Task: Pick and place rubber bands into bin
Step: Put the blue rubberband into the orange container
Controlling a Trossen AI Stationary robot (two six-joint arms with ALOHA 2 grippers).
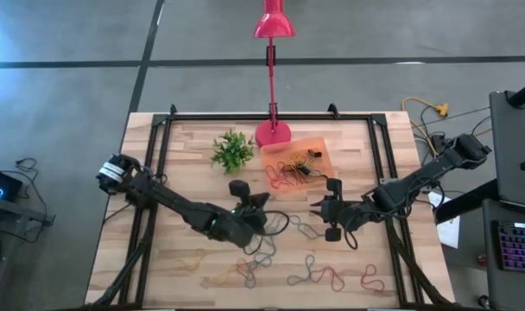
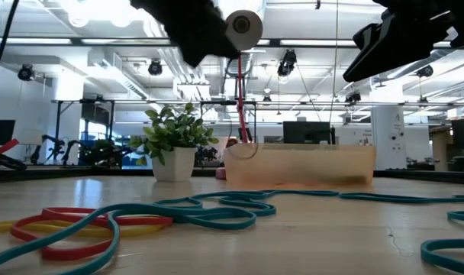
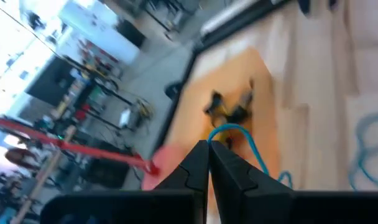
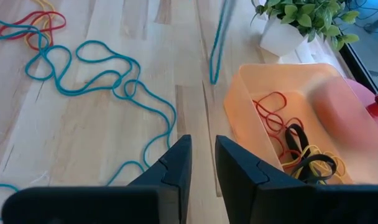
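The high view looks straight down on the whole table (image 1: 185,250). The low view sits at tabletop level, facing the room. Both wrist views look close past their fingers. All four views share the bin (image 1: 307,149).

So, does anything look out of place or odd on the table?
Nothing looks damaged. Many rubber bands lie loose on the table, outside the bin. The left hand holds a teal band.
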